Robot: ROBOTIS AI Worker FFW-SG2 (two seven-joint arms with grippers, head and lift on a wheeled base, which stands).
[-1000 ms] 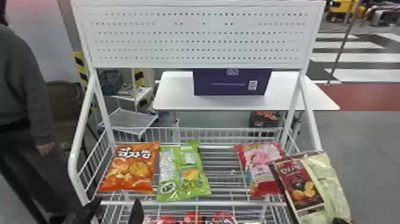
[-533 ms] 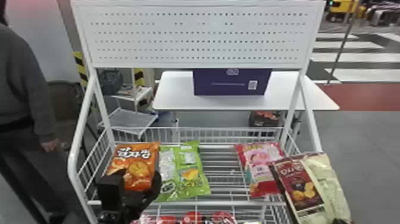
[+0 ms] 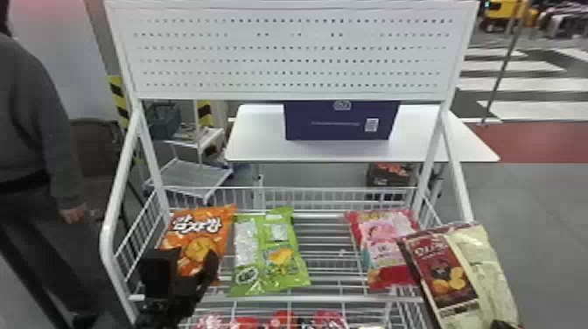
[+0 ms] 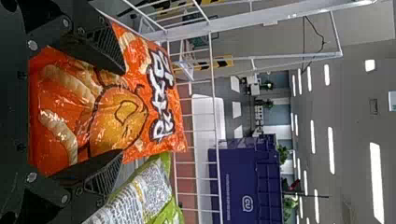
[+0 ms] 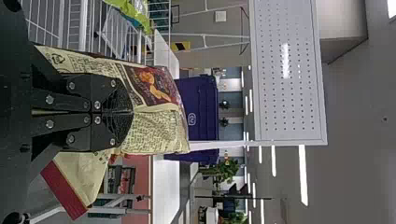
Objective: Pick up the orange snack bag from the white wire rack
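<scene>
Stretching rearward, orange snack bag (image 3: 199, 238), lettering farthest

The snack bag (image 3: 199, 238) is orange, the rack (image 3: 323, 299) white.

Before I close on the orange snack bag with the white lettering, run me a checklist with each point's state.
1. Middle of the orange snack bag between the open fingers of the black left gripper: ok.
2. Whole bag width between those fingers: not ok; its left part shows past the left-hand finger.
3. Bag lying on the white wire rack: ok.
4. Fingers clear of the green snack bag beside it: cannot tell.
5. Fingers deep enough for a firm pinch: cannot tell.
6. Black right gripper shut on the cream and maroon snack bag: ok.
</scene>
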